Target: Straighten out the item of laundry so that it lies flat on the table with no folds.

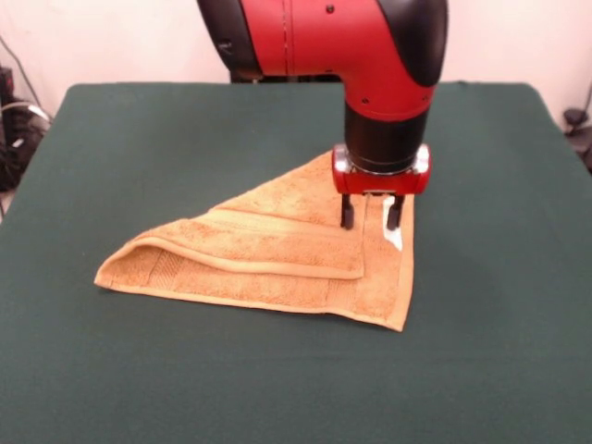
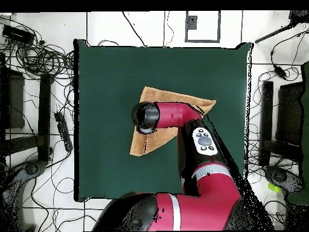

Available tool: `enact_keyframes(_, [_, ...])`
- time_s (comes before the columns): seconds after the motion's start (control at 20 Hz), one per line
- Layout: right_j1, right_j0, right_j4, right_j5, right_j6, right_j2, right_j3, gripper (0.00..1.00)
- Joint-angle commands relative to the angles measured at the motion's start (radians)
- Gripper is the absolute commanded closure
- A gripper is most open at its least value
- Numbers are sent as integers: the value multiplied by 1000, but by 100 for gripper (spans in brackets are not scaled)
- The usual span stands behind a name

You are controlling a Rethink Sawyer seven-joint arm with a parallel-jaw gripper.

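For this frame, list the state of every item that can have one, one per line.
towel: folded over itself into a rough triangle, upper layer lying on the lower, not flat yet.
label: showing on the towel's lower layer, beside the fingers.
gripper: open, fingers pointing down at the towel, gripping nothing.
table: green cloth lying smooth, carrying only the towel.

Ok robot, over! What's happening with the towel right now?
End effector open, fingers straddling the towel's top layer. Towel folded in a triangle, not flat yet. Nothing else on the table.
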State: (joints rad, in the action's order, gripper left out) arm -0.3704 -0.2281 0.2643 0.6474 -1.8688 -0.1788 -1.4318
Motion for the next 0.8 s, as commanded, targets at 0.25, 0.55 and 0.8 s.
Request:
enact_keyframes(0.25, [94,48,-7,16,-140,33,2,0])
enact_keyframes(0.55, [92,50,-1,-7,-131,38,-1,0])
enact_keyframes(0.8, [86,46,2,-12,-118,35,-9,0])
